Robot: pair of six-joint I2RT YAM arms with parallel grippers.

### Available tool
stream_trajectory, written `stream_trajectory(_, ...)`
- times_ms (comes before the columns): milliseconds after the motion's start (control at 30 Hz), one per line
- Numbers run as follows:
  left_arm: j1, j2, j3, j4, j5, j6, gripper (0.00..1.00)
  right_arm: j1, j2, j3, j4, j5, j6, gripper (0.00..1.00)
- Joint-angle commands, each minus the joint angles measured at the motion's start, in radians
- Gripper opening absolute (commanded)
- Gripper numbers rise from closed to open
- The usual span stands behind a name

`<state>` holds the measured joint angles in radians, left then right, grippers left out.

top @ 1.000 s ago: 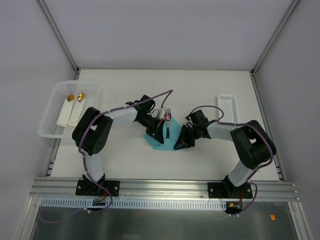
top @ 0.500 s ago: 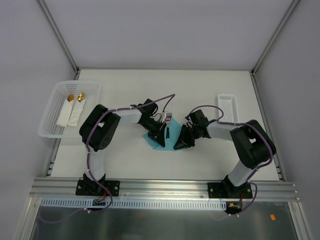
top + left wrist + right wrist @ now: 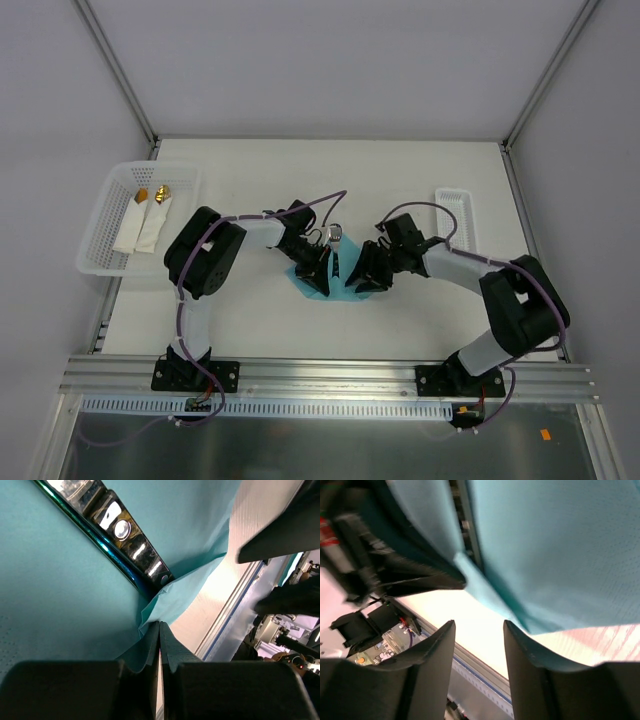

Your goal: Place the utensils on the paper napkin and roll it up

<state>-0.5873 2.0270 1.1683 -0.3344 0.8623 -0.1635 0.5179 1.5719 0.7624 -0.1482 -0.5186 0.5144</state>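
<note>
The teal paper napkin (image 3: 338,281) lies mid-table between my two grippers, with its near edge lifted. The utensils (image 3: 335,236) rest on it; their shiny heads poke out at the far end. In the left wrist view a glossy utensil handle (image 3: 121,531) runs across the paper napkin (image 3: 60,605). My left gripper (image 3: 318,270) (image 3: 159,625) is shut on a folded edge of the napkin. My right gripper (image 3: 358,277) (image 3: 478,627) is open just off the napkin's (image 3: 560,550) right edge, with nothing between its fingers.
A white basket (image 3: 105,232) at the far left holds two white rolled napkins (image 3: 140,222) with gold-tipped utensils. A small white tray (image 3: 455,210) sits at the far right. A metal rail (image 3: 330,375) runs along the table's near edge.
My right gripper has opened and let go of the napkin, rising slightly. The left gripper has stayed shut on the napkin's edge.
</note>
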Motion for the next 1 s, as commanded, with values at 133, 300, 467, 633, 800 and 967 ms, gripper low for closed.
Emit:
stream_trajectory(133,0.009,0.016,0.013,0.005,-0.037,0.001,0.00,-0.016,-0.199,-0.067,-0.045,0.072,0.049,0.53)
stream_trajectory(300,0.009,0.019,0.013,0.005,-0.034,-0.001,0.00,-0.015,-0.210,-0.123,-0.025,0.094,0.055,0.48)
stream_trajectory(467,0.009,0.019,0.010,0.005,-0.035,-0.001,0.00,-0.015,-0.181,-0.130,-0.033,0.133,0.041,0.30)
stream_trajectory(633,0.009,0.018,0.010,0.005,-0.036,0.001,0.00,-0.018,-0.216,-0.178,-0.042,0.193,0.099,0.41)
stream_trajectory(800,0.009,0.021,0.011,0.005,-0.034,0.001,0.00,-0.085,-0.260,-0.206,-0.045,0.238,0.101,0.52)
stream_trajectory(967,0.007,0.024,0.010,0.005,-0.034,0.001,0.00,-0.188,-0.230,-0.163,-0.088,0.276,0.023,0.61)
